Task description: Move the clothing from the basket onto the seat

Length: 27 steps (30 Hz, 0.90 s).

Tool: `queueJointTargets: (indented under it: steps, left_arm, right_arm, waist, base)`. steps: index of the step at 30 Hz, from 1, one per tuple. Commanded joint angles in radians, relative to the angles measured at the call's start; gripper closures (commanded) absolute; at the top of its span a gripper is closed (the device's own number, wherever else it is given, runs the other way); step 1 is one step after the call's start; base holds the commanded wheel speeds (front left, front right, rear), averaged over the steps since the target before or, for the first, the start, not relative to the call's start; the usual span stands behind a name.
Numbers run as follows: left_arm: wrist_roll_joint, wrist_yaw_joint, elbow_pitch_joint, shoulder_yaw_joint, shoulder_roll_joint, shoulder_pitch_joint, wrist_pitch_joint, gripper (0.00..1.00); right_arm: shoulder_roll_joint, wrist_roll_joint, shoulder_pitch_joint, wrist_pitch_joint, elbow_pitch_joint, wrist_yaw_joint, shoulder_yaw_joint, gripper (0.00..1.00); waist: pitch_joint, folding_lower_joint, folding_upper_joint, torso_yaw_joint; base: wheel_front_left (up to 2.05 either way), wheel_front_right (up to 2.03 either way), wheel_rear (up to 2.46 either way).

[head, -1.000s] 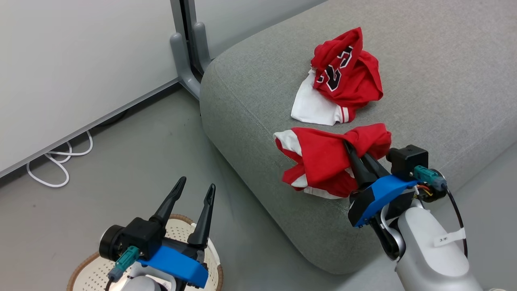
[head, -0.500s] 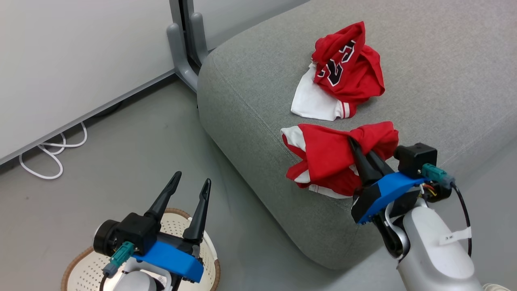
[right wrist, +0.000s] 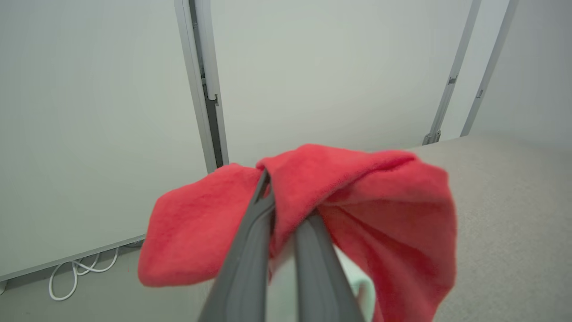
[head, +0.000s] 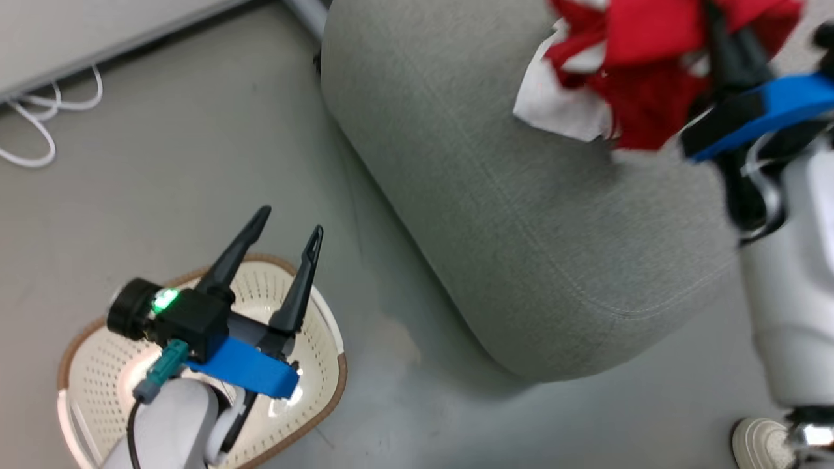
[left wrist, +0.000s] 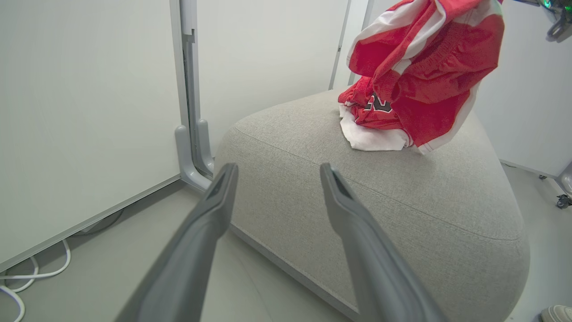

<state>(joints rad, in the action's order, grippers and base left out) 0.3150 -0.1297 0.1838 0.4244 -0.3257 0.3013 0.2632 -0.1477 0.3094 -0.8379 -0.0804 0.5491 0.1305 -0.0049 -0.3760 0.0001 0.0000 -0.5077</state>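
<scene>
The right claw (right wrist: 286, 201) is pinched nearly closed on a fold of a soft red sports garment with white trim (right wrist: 357, 201). The cloth bunches over both dark fingers and hides their tips in the head view, where the right claw (head: 720, 26) sits at the far right. The garment (left wrist: 429, 58) hangs from that grip above the large grey fabric-upholstered sofa (left wrist: 402, 192). Whether its lowest corner touches the cushion cannot be told. Beneath and just beyond it, a crumpled red garment with black-and-white lettering (left wrist: 373, 105) lies on the seat with a white cloth piece (left wrist: 371, 138) under its near edge. The right arm's pale forearm (head: 788, 293) rises along the right side, with a blue wrist bracket (head: 769, 104) behind the fingers, which point away towards the white wall panels (right wrist: 335, 67). The left claw (head: 290, 219) stands wide open and holds nothing, its fingers pointing up and away over the floor. It hovers over the far rim of the cream perforated plastic laundry basket with a brown woven rim (head: 104, 358), which stands on the grey floor (head: 195, 130) near the left, well apart from the sofa's rounded end (head: 521, 247). From the left wrist, the spread left claw (left wrist: 278, 167) faces that end. A white cable (head: 32, 130) lies looped at the far left by the wall.
</scene>
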Motion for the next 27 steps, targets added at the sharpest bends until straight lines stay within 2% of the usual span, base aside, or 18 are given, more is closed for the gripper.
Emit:
queueJointTargets:
  steps: [1, 7, 13, 20, 27]
  left_arm:
    - [-0.010, -0.001, -0.009, 0.004, -0.022, 0.044, 0.002, 0.00]
    - [-0.015, -0.001, -0.032, 0.061, -0.085, 0.137, 0.002, 0.00]
    - [-0.016, -0.001, -0.065, 0.111, -0.129, 0.216, -0.010, 0.00]
    - [-0.009, 0.005, -0.087, 0.114, -0.150, 0.242, -0.015, 0.00]
    - [-0.007, 0.013, -0.094, 0.119, -0.154, 0.226, -0.015, 0.00]
  right_arm:
    - [-0.024, 0.011, -0.057, -0.003, 0.004, 0.000, -0.031, 1.00]
    - [-0.151, 0.010, -0.205, -0.022, 0.030, 0.000, -0.156, 1.00]
    - [-0.243, -0.009, -0.247, -0.063, 0.108, 0.000, -0.272, 1.00]
    - [-0.215, -0.014, -0.224, -0.113, 0.255, 0.000, -0.324, 1.00]
    - [-0.190, -0.022, -0.248, -0.151, 0.335, 0.000, -0.310, 1.00]
  waist:
    - [-0.119, -0.0001, 0.0000, 0.054]
    - [-0.261, -0.0001, 0.0000, 0.101]
    - [-0.356, -0.0001, 0.0000, 0.143]
    - [-0.406, -0.0001, 0.0000, 0.160]
    - [-0.410, -0.0001, 0.0000, 0.157]
  base:
    - [0.00, 0.00, 0.00]
    - [0.00, 0.00, 0.00]
    - [0.00, 0.00, 0.00]
    - [0.00, 0.00, 0.00]
    - [0.00, 0.00, 0.00]
